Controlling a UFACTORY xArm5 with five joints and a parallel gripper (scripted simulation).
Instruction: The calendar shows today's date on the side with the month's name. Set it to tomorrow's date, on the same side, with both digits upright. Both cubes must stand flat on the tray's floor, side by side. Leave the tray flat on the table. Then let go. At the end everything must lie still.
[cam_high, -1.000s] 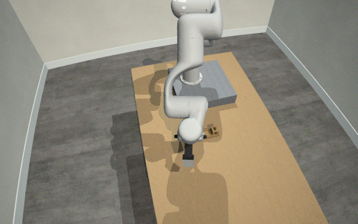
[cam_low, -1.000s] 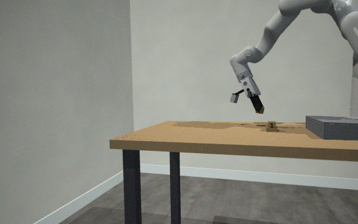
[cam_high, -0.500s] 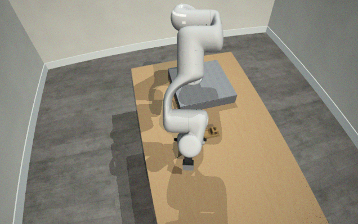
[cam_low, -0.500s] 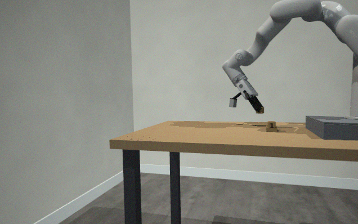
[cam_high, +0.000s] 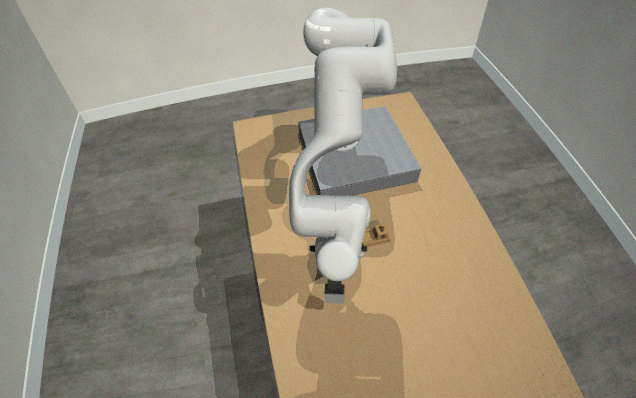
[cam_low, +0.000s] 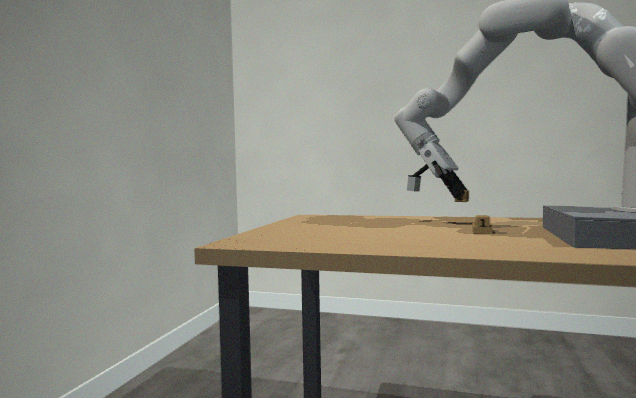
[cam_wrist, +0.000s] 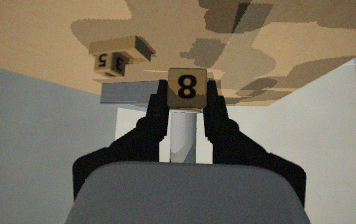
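My gripper (cam_low: 460, 194) (cam_wrist: 186, 92) is shut on a wooden cube (cam_low: 466, 196) (cam_wrist: 187, 76) and holds it in the air above the table, tilted. The cube's face toward the wrist camera shows an 8. The calendar tray (cam_high: 383, 242) (cam_low: 482, 231) (cam_wrist: 142, 48) stands on the table, below and to one side of the gripper. The other cube (cam_high: 381, 231) (cam_low: 483, 221) (cam_wrist: 109, 63) sits at one end of the tray. It shows a 1 toward the exterior camera, and a 5 and a 3 in the wrist view. The month's name is not readable.
The grey base slab (cam_high: 395, 150) (cam_low: 600, 232) (cam_wrist: 127, 93) lies on the table (cam_high: 450, 280) (cam_low: 350, 245) behind the tray. The arm hides part of the tray's surroundings in the top view. The table's left edge runs near the gripper's side there.
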